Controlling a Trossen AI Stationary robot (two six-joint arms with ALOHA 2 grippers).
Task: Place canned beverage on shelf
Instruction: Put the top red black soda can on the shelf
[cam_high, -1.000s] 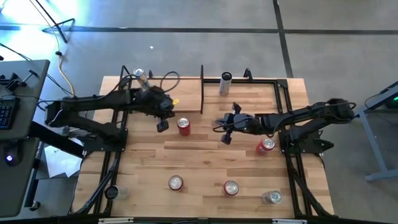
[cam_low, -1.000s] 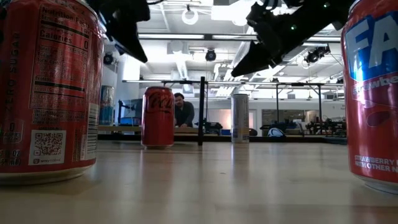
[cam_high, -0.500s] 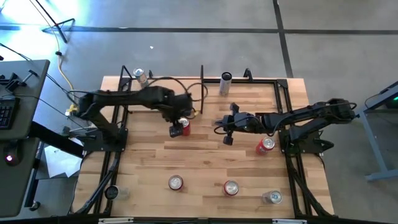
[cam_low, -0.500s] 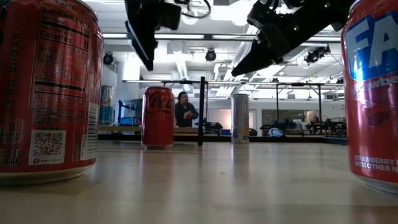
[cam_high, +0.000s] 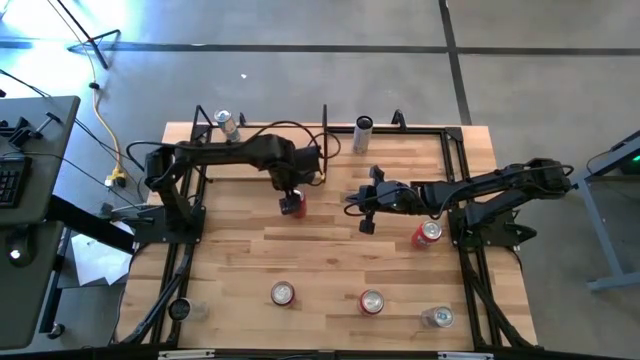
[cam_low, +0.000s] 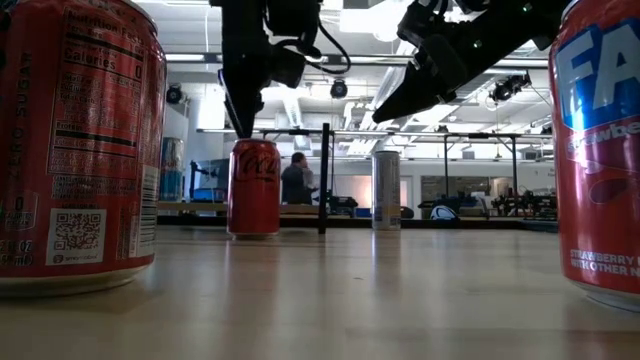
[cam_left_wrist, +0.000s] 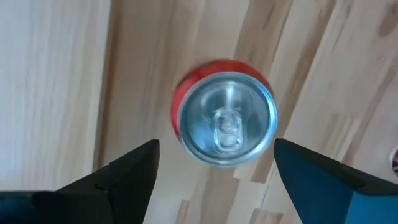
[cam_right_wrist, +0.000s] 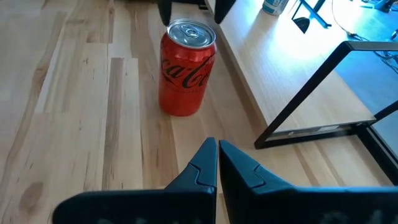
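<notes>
A red cola can (cam_high: 294, 210) stands upright on the tabletop, just to the near side of the shelf (cam_high: 400, 160), a pale board in a black frame. My left gripper (cam_left_wrist: 216, 144) hangs right above the can's silver top (cam_left_wrist: 225, 121), pointing down and open, one finger to each side and clear of it; the low view (cam_low: 245, 110) shows it just over the can (cam_low: 254, 187). My right gripper (cam_right_wrist: 216, 163) is shut and empty, above the table to the can's right (cam_high: 365, 215). A silver can (cam_high: 362, 135) stands on the shelf's far edge.
Several more cans stand on the table: one at the right (cam_high: 428, 234), three along the near edge (cam_high: 283, 293), (cam_high: 371, 301), (cam_high: 437, 317), one at the near left corner (cam_high: 225, 125). The shelf's black upright (cam_high: 325, 140) stands close by the red can.
My left gripper has swung toward the table's right edge, from left of the red can to right over it, and has tipped to point straight down. The can has stayed in place.
</notes>
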